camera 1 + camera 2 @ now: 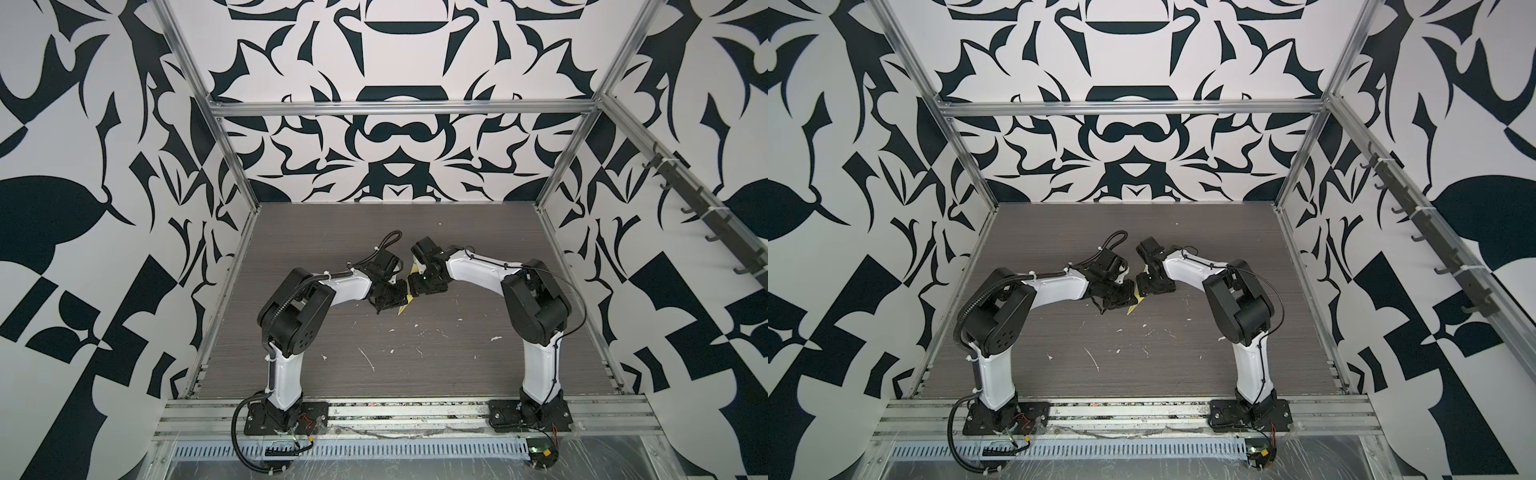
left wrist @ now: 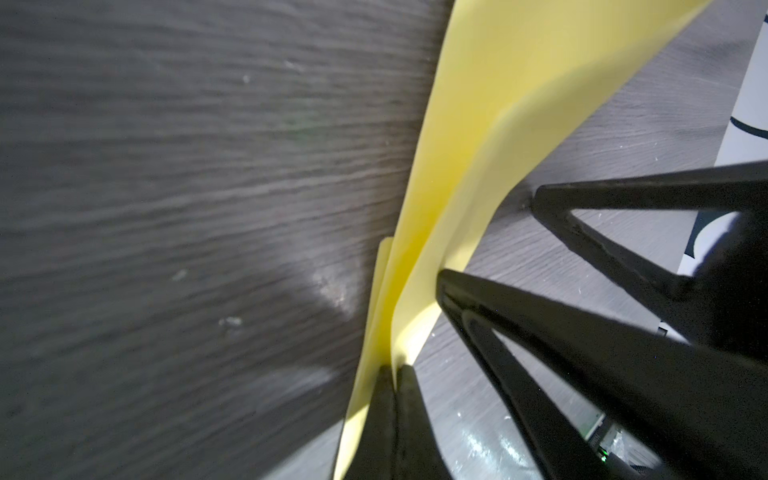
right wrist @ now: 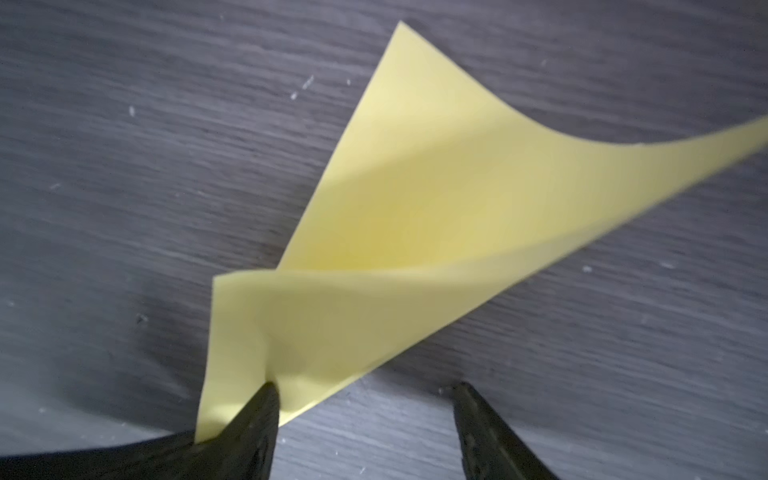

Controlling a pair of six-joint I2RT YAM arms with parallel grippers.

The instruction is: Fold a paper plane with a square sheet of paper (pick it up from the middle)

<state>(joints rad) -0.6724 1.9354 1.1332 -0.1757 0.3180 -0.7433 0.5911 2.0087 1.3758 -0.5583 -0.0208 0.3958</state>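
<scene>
The square sheet of paper (image 3: 415, 216) is yellow and folded into long pointed layers, with one flap curling up above the grey table. My left gripper (image 2: 395, 369) is shut on its folded edge, and the paper (image 2: 469, 137) runs away from the tips. My right gripper (image 3: 363, 390) is open; one finger (image 3: 262, 411) rests against the paper's corner and the other finger (image 3: 478, 415) stands apart over bare table. In both top views the two grippers meet at mid-table, left gripper (image 1: 392, 300) and right gripper (image 1: 415, 286), with only slivers of paper (image 1: 403, 309) (image 1: 1133, 308) showing.
Small white flecks (image 1: 365, 357) lie scattered on the dark wood-grain table (image 1: 332, 232). Aluminium frame posts (image 1: 232, 166) and patterned walls enclose the table on three sides. The arm bases stand on a rail (image 1: 407, 411) at the front edge.
</scene>
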